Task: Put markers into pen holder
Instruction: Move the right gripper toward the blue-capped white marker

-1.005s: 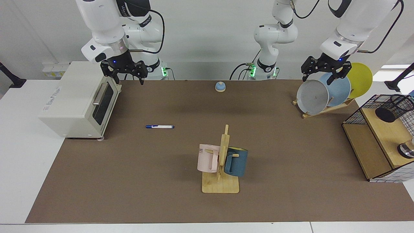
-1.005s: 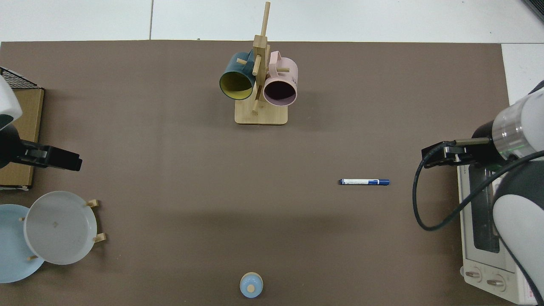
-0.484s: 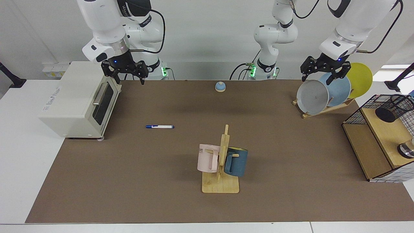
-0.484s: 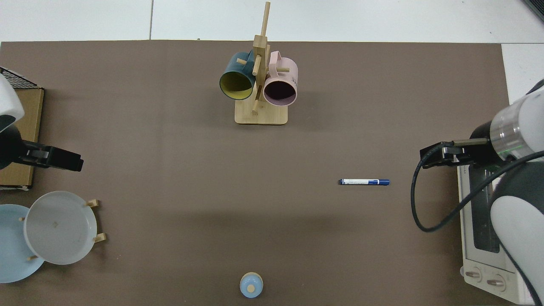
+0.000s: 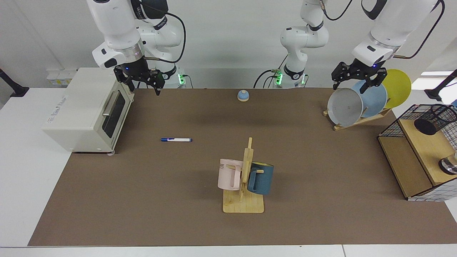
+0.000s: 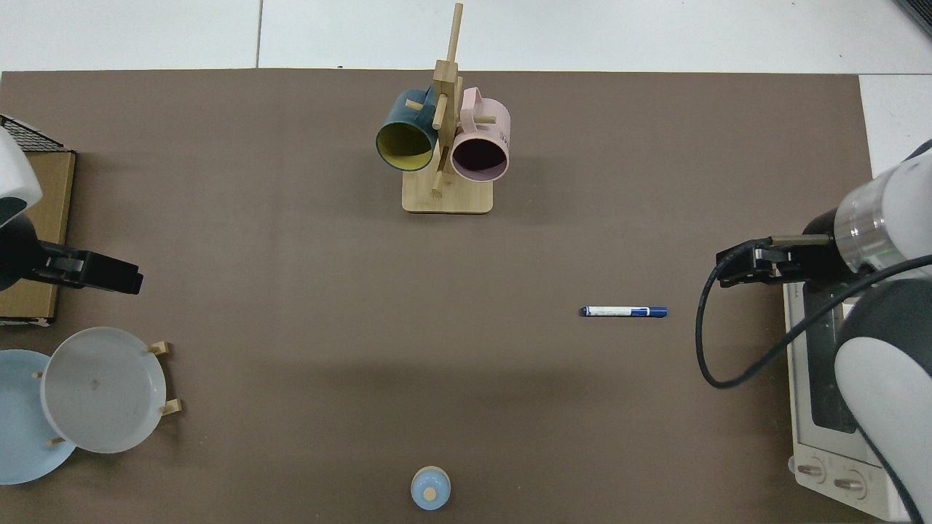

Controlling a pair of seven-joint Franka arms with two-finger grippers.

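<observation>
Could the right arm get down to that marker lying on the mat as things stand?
Probably yes. The marker lies alone on open mat, nothing near or over it, and the right gripper hangs open above the toaster oven's edge, close by.

The pink mug [image 5: 228, 174] bears the letters "ME".

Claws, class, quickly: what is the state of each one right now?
Right claw: open, empty, in the air by the toaster oven.
Left claw: open, empty, above the plate rack.

Pen holder [image 5: 441, 118] cut by right edge
</observation>
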